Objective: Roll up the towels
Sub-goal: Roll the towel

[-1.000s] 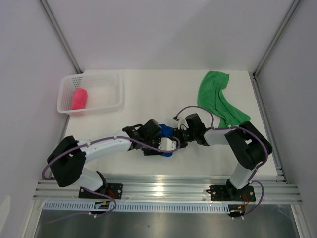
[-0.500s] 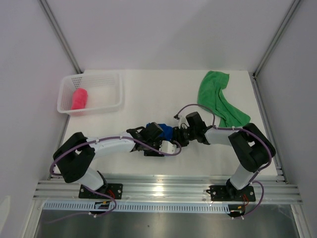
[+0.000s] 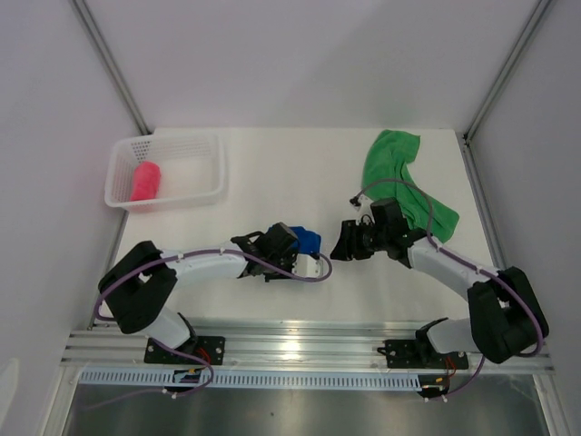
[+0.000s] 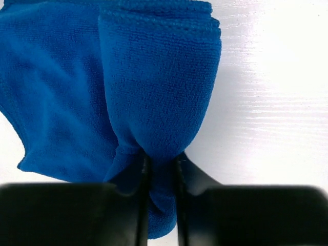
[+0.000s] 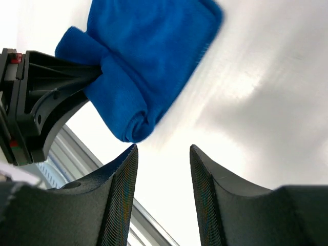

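The blue towel [image 3: 307, 241] lies partly rolled near the table's middle front. My left gripper [image 4: 161, 159] is shut on one end of the roll [image 4: 154, 77], pinching the fabric between its fingers. In the top view the left gripper [image 3: 292, 247] sits just left of the roll. My right gripper [image 3: 340, 247] stands open to the right of the roll, apart from it. Nothing is between its fingers in the right wrist view, where the roll [image 5: 148, 66] lies ahead of the right gripper [image 5: 163, 148]. The green towel [image 3: 399, 177] lies crumpled at the back right. The pink-red towel [image 3: 145, 181] lies rolled in the basket.
A white mesh basket [image 3: 168, 141] stands at the back left, near the left wall. An aluminium rail [image 3: 300, 345] runs along the table's near edge. Frame posts rise at both back corners.
My right gripper let go of the blue towel, opened and drew back to the right. My left gripper closed tighter on the roll's end.
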### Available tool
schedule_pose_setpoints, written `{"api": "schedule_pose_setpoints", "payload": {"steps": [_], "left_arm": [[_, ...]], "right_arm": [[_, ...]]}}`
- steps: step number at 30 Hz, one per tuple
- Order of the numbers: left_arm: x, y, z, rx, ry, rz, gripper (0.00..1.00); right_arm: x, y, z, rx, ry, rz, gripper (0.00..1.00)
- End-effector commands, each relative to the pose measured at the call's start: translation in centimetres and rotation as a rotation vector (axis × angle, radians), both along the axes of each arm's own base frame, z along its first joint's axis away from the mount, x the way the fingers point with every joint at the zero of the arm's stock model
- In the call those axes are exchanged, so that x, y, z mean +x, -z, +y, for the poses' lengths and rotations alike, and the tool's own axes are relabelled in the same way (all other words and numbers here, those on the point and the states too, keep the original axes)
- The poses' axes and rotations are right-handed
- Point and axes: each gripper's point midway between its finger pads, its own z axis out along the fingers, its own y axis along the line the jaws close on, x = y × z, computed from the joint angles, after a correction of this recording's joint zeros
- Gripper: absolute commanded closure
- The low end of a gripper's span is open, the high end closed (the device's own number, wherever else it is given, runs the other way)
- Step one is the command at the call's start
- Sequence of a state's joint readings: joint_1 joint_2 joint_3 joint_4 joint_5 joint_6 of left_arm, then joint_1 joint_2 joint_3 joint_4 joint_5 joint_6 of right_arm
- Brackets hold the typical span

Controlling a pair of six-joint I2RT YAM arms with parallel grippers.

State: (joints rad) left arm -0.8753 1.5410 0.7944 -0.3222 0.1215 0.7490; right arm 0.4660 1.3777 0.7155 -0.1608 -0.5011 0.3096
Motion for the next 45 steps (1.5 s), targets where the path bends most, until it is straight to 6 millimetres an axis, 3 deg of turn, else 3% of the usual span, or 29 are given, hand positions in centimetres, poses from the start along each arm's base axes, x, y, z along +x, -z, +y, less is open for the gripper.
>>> {"api": "schedule_pose_setpoints", "payload": {"steps": [1,6,7,10,17,18,21,26,29,30,33,39,45], "left_arm": [[-4.7,4.4,3.9,0.15,-0.041,0.226,0.87],[-5.4,3.5,3.8,0.119,-0.048,0.291,0.99],[-5.3,3.2,4.0,0.109,-0.066,0.31,0.99],[-5.2,1.5,3.5,0.043,-0.083,0.378,0.99],[-5.5,-0.3,3.3,-0.02,-0.084,0.507,0.99],[-5.1,-0.5,3.1,-0.032,-0.088,0.52,0.99],[-5.0,-0.6,3.2,-0.037,-0.094,0.57,0.99],[-5.2,-1.0,3.0,-0.04,-0.076,0.662,0.99],[-5.5,-0.5,3.4,-0.009,-0.077,0.686,0.99],[-5.5,-0.5,3.4,-0.007,-0.074,0.687,0.99],[-5.5,-0.6,3.3,-0.01,-0.073,0.689,0.99],[-5.4,-0.7,3.2,-0.007,-0.07,0.693,0.99],[-5.1,-0.6,3.1,-0.005,-0.073,0.69,0.99]], "right_arm": [[0.4,-0.7,-2.0,-0.044,0.058,-0.066,0.52],[0.5,-3.3,-2.1,0.005,0.017,-0.265,0.52],[0.1,-2.7,-2.3,-0.002,0.004,-0.282,0.52],[0.0,-4.6,-1.7,0.024,-0.064,-0.463,0.52],[-3.7,-5.9,2.3,0.015,-0.405,-0.916,0.52],[-5.2,-5.2,3.2,0.016,-0.476,-0.95,0.53],[-6.6,-5.0,4.7,-0.028,-0.592,-1.098,0.51],[-6.5,-4.0,6.5,-0.127,-0.688,-1.204,0.49],[-6.4,-4.5,7.8,-0.12,-0.723,-1.248,0.47],[-6.3,-3.8,8.1,-0.133,-0.744,-1.236,0.46],[-5.7,-2.9,9.0,-0.15,-0.755,-1.238,0.46],[-4.6,-3.6,10.3,-0.153,-0.689,-1.297,0.46],[-5.7,-2.1,11.4,-0.111,-0.785,-1.255,0.45]]}}
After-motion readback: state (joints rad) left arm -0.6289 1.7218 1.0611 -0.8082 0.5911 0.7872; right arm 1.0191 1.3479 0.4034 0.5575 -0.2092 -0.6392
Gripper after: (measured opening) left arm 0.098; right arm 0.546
